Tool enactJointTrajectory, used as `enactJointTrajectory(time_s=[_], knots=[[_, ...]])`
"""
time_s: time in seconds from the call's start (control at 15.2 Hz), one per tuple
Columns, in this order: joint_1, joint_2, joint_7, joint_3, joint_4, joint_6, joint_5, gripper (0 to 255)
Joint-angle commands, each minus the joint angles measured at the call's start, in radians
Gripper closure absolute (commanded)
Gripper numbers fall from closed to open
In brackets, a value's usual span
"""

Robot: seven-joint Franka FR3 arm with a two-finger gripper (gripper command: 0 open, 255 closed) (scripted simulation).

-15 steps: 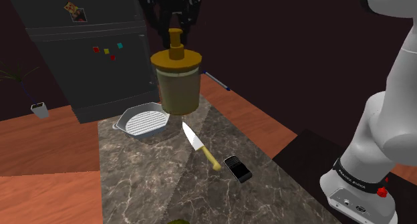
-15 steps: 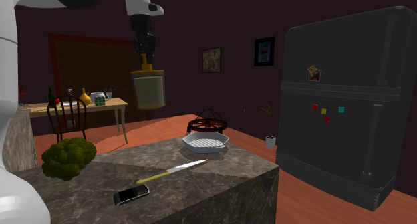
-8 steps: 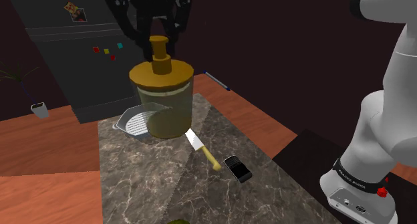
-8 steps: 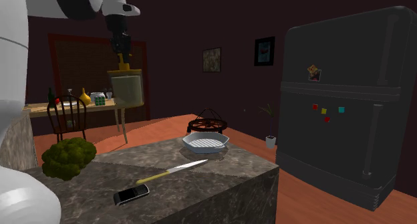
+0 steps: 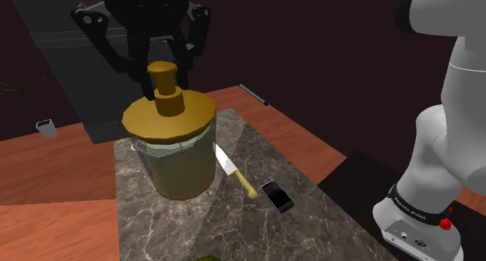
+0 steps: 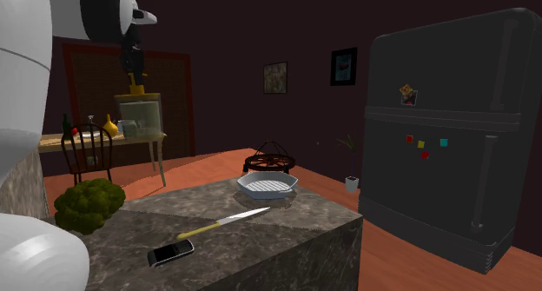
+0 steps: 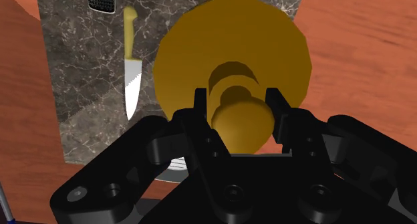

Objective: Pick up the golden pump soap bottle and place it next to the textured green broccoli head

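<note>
Broccoli [image 6: 89,204] lies by the counter's [image 6: 287,221] stand-side edge, away from my gripper [image 7: 239,103] clamped on the upright soap bottle's [image 5: 177,162] pump [image 5: 164,82].

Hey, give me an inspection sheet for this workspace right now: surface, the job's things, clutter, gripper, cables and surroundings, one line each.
Surface: dark marbled counter, level, nothing spilled.
Job's things: soap bottle, gold cap and pump over a pale olive body, hanging upright in the air clear of the counter; green broccoli head resting on the counter, not yet joined by the bottle.
Clutter: knife with a yellow handle, black phone close to its handle, white ribbed dish at the far end.
Grippers: black gripper shut on the bottle's pump head.
Cables: nothing seen.
Surroundings: dark fridge with magnets, reddish wooden floor, table and chair behind.
</note>
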Motion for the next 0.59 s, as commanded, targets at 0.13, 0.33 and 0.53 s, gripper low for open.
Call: enactJointTrajectory(time_s=[0.13,0.33,0.53], knots=[[-0.023,-0.034,0.002,-0.001,-0.101,0.072,0.022,255],[-0.038,-0.059,0.0,-0.002,-0.174,0.125,0.037,255],[-0.051,-0.078,-0.001,-0.004,-0.24,0.174,0.049,255]])
